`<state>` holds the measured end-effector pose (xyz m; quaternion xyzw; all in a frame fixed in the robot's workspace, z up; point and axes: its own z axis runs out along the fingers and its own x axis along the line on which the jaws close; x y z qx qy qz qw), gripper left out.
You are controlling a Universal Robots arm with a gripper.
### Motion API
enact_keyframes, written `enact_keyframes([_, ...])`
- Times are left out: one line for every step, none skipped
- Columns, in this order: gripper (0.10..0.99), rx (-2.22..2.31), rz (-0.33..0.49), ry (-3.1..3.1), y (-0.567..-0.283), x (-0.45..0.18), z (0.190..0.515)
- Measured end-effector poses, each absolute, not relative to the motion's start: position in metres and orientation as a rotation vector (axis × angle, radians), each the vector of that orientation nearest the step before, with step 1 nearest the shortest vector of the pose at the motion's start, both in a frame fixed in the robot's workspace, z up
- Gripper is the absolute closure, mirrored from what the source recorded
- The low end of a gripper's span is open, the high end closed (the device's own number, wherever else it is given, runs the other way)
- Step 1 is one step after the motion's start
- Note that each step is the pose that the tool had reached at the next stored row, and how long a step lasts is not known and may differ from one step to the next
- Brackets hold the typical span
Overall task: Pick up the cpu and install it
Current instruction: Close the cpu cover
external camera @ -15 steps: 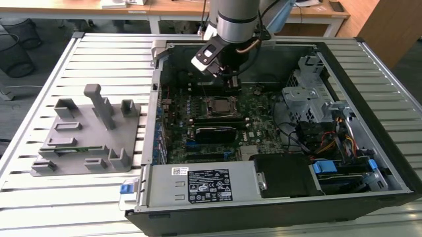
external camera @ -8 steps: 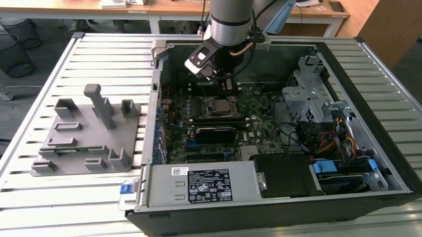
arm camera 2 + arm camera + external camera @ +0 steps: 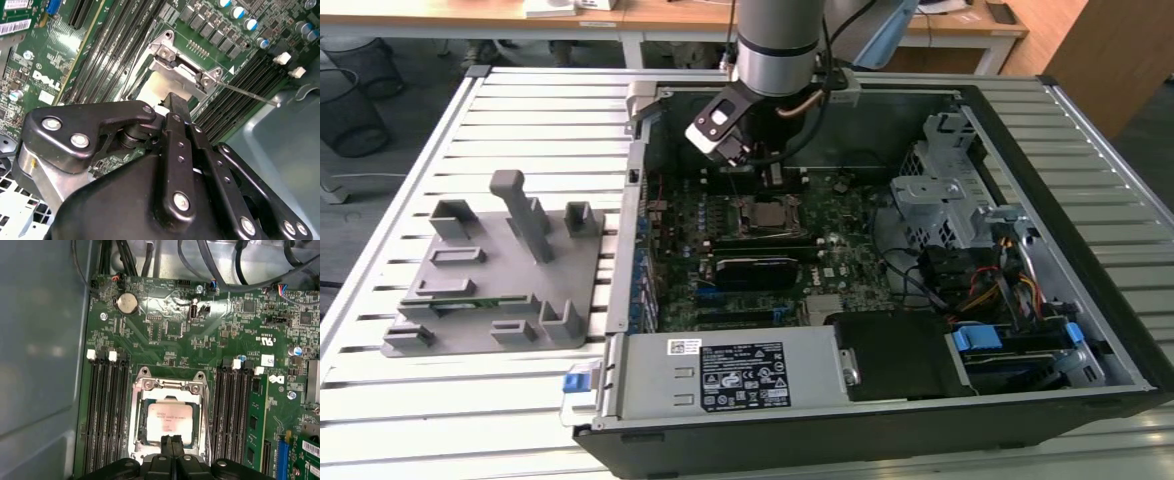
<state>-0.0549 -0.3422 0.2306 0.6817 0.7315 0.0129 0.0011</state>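
The cpu (image 3: 167, 417), a silver-white square chip, lies flat inside the metal-framed socket (image 3: 138, 410) on the green motherboard (image 3: 170, 335). My gripper (image 3: 172, 444) hangs right over the chip's near edge with its two black fingers pressed together and nothing between them. In the second wrist view the same fingertips (image 3: 174, 102) point at the pale cpu (image 3: 147, 89) beside the socket's metal plate (image 3: 182, 70). The exterior view shows my gripper (image 3: 765, 178) reaching down into the open computer case just behind the socket (image 3: 761, 214).
Memory slots (image 3: 105, 405) flank the socket on both sides. A thin wire lever (image 3: 250, 93) sticks out beside the socket. A grey plastic fixture (image 3: 494, 270) with upright blocks stands at the exterior view's left. Case walls, the drive cage (image 3: 947, 190) and cables (image 3: 987, 290) crowd the exterior view's right.
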Motion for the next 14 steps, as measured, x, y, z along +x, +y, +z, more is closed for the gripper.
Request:
enact_keyframes([0.980,2.140,0.040,2.297,-0.3425,-0.0556,0.2303])
enact_keyframes([0.980,2.140,0.040,2.297,-0.3426,-0.0561,0.2299])
enact_keyframes([0.980,2.140,0.040,2.297,-0.3427,-0.0566,0.2295])
enact_keyframes([0.980,2.140,0.040,2.297,-0.3428,-0.0572,0.2289])
enact_keyframes([0.980,2.140,0.040,2.297,-0.3429,-0.0580,0.2283])
enact_keyframes([0.980,2.140,0.040,2.297,-0.3429,-0.0587,0.2276])
enact_keyframes([0.980,2.140,0.040,2.297,-0.3430,-0.0594,0.2269])
enact_keyframes([0.980,2.140,0.040,2.297,-0.3430,-0.0601,0.2262])
enact_keyframes([0.980,2.140,0.040,2.297,-0.3430,-0.0607,0.2255])
enact_keyframes([0.980,2.140,0.040,2.297,-0.3430,-0.0614,0.2248])
enact_keyframes([0.980,2.140,0.040,2.297,-0.3431,-0.0622,0.2239])
enact_keyframes([0.980,2.140,0.040,2.297,-0.3431,-0.0628,0.2231])
enact_keyframes([0.980,2.140,0.040,2.297,-0.3431,-0.0632,0.2223])
enact_keyframes([0.980,2.140,0.040,2.297,-0.3431,-0.0635,0.2214])
